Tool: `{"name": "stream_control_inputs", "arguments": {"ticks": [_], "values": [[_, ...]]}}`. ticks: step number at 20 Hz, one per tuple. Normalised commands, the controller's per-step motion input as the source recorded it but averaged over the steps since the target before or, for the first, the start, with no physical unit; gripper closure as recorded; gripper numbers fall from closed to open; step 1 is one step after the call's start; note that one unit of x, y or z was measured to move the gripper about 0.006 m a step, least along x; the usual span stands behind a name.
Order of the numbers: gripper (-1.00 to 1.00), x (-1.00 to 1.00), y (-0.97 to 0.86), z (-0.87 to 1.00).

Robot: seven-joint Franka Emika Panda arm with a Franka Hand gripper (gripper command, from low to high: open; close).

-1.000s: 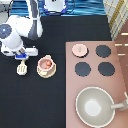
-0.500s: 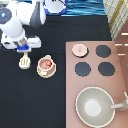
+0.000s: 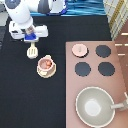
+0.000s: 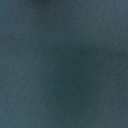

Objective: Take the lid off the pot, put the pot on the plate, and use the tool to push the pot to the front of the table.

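Holding the gripper (image 3: 31, 39) toward the exterior view's top left, over the black table (image 3: 20, 100), with fingers pressed onto the handle of the tool (image 3: 32, 50), pinching it as far as can be judged. Hanging the tool just beside the pot (image 3: 45, 63), on its upper-left side in the exterior view, close but apparently not touching. Keeping the tool's long axis running roughly from the exterior view's top to its bottom, slotted head pointing toward the bottom, handle pointing up into the gripper. Finding the pot already sitting on the plate (image 3: 46, 73), left of the stove (image 3: 120, 80), with the lid (image 3: 79, 49) off and lying well to the right on the stove's far-left burner spot. Risking, probably, an off-centre contact: meeting the pot's rounded side from this angle and sending it skidding sideways off the plate instead of straight forward. Risking also the thin handle twisting in the pinch under load, or the head catching the rim and tipping the pot. Seeing only a plain dark surface in the wrist view.
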Motion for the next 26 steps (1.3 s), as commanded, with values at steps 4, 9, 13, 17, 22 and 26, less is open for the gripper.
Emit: {"name": "stream_control_inputs", "arguments": {"ticks": [4, 9, 13, 17, 22, 26], "values": [[1.00, -0.99, 0.67, -0.43], [1.00, -0.98, 0.60, -0.57], [1.00, -0.87, 0.31, -0.66], [1.00, -0.43, 0.01, -0.60], [1.00, 0.39, -0.26, -0.36], [1.00, 0.90, -0.20, -0.18]]}}
